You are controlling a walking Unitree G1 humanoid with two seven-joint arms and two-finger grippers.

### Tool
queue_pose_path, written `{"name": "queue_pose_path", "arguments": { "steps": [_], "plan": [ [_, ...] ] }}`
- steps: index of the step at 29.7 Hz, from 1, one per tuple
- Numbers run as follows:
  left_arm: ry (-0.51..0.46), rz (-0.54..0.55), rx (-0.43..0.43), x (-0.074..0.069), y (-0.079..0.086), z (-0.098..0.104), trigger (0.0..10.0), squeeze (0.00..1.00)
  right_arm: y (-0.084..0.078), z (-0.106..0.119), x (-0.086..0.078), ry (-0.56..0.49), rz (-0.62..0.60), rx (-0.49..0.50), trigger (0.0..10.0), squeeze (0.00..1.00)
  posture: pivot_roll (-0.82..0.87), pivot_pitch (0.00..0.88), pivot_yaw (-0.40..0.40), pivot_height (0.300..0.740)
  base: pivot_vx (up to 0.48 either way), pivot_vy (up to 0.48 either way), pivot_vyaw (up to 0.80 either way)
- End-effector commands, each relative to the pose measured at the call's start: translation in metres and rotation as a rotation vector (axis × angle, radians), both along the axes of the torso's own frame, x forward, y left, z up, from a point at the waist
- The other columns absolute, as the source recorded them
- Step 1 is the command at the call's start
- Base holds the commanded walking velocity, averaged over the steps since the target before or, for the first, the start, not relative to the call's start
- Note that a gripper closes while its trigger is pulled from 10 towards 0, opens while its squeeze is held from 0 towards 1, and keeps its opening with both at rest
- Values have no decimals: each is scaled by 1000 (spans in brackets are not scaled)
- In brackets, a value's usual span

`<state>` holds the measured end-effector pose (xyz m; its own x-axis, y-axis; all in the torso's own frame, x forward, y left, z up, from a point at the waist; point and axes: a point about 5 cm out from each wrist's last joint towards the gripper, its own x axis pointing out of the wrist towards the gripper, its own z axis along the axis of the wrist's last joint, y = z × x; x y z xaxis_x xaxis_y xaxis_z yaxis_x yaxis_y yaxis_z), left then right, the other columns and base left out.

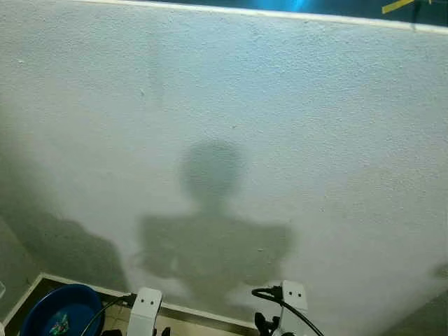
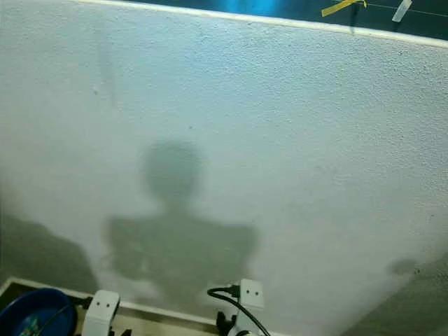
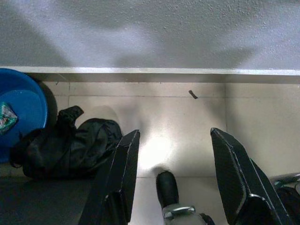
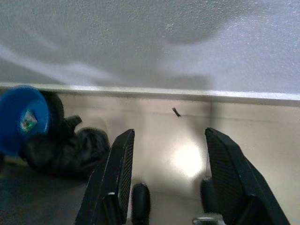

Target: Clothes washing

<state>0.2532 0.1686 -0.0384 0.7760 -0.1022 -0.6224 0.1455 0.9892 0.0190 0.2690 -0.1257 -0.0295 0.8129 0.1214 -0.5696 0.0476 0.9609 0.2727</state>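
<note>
While I face this pale wall (image 1: 231, 105), the dark clothes (image 3: 65, 145) lie heaped on the tiled floor (image 3: 178, 122), low on my left, touching the blue basin (image 3: 21, 112) that sits against the skirting. That basin has a small printed packet (image 3: 7, 118) inside it, likely soap for the wash, though I can't read it. My left gripper (image 3: 173, 164) hangs over bare tile just beside the heap, fingers spread wide, nothing between them. My right gripper (image 4: 166, 173) hangs the same way, splayed and empty, farther from the pile. Both arms look parked low because I'm standing, not reaching. My shadow (image 1: 210, 238) falls square on the wall ahead. I judge no washing is started: I'd need to turn left and bend.
</note>
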Motion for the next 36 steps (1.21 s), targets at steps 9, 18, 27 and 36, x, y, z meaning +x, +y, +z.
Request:
{"name": "queue_pose_path", "arguments": {
  "steps": [9,18,27,36],
  "plan": [
    [35,-37,-10,-5,-7,-5,10000,0,-7,64,52,-377,93,169,10000,0,14,73,17,740,0,0,0],
    [39,-28,-5,-13,-1,-9,10000,0,31,104,57,-509,608,404,10000,0,35,93,13,740,0,0,0],
    [39,-62,4,-12,-5,-9,10000,0,36,181,44,-669,1003,798,10000,0,17,86,15,740,0,0,0],
    [32,-38,18,-11,-1,-8,10000,0,30,229,58,-862,994,755,10000,0,34,91,16,740,0,0,0]
  ]
}}
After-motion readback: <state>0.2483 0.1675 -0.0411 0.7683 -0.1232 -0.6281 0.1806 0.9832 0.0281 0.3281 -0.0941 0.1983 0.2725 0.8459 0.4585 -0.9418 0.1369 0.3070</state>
